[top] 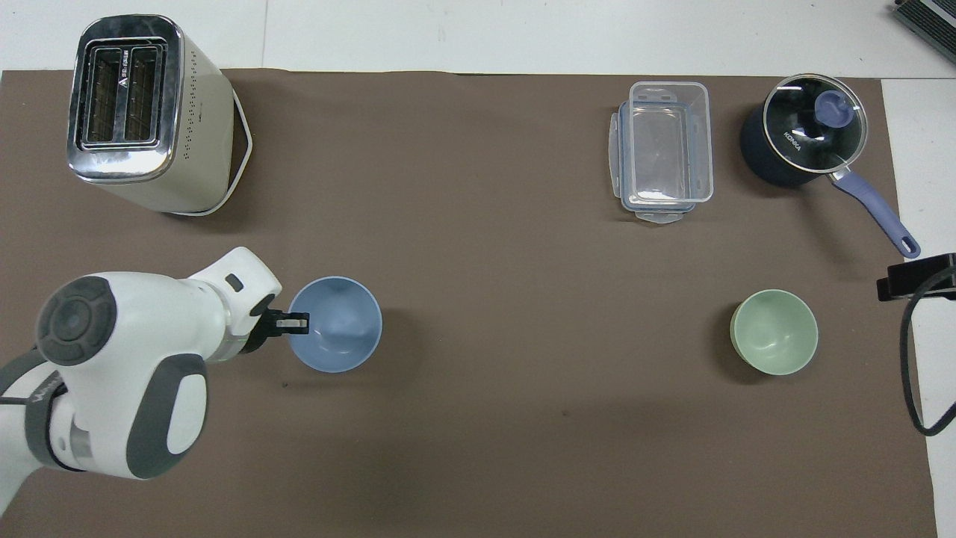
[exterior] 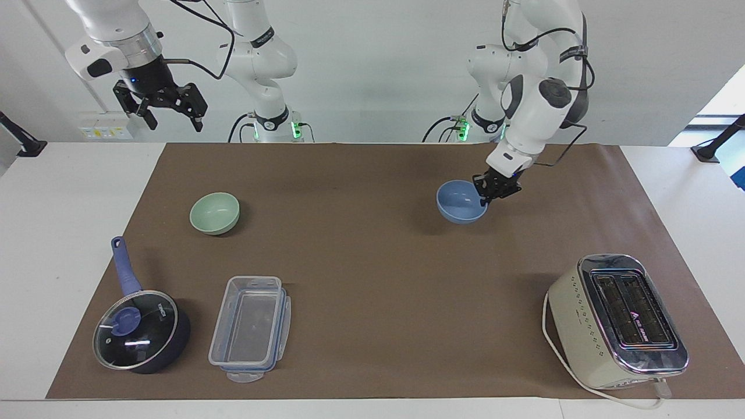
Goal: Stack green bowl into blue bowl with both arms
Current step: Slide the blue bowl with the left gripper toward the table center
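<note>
Carrying the blue bowl [exterior: 461, 201] above the mat's middle, left gripper [exterior: 490, 192] pinching its rim; green bowl [exterior: 215, 213] rests toward the right arm's end; right gripper [exterior: 169, 110] waits spread; next: set down, fetch green.

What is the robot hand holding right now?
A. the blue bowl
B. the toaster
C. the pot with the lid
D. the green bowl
A: the left gripper is clamped on the rim of the blue bowl, while the green bowl sits alone toward the right arm's end of the table, and the right gripper hangs in the air with nothing in it.
</note>
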{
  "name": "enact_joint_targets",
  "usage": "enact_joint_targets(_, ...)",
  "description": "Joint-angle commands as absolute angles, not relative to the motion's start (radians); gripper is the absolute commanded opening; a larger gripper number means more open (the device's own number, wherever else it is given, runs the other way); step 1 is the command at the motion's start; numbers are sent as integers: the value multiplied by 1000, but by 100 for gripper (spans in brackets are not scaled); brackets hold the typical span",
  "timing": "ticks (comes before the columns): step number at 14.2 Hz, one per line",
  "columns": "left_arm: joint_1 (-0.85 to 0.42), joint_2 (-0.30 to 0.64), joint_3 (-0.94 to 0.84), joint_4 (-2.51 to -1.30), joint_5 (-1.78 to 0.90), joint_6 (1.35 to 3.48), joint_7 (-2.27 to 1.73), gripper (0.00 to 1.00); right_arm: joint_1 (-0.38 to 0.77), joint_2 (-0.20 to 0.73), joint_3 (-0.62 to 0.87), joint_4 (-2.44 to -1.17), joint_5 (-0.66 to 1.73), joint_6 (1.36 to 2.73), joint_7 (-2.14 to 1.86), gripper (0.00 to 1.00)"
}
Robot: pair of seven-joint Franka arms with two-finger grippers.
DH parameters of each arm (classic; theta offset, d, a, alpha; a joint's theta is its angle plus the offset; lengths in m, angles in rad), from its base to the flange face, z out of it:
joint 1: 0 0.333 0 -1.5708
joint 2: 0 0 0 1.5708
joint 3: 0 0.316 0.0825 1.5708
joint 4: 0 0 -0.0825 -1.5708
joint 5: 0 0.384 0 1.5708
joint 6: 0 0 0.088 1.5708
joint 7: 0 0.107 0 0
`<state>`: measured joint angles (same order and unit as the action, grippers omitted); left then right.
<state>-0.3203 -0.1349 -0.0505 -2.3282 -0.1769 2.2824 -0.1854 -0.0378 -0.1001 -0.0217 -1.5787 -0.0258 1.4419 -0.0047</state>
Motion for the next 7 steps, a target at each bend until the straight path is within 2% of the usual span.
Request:
enact_joint_targets(1,-446,-88,-31,-2321,-106,2348,-383,0,-43,-115,-17,-1591,-25,1448,-9,100)
enact_joint_targets(7,-548,20,-34,-2304,-92,2460,-486,0,-43,-115,-17,-1591,-25,1448,-9,100)
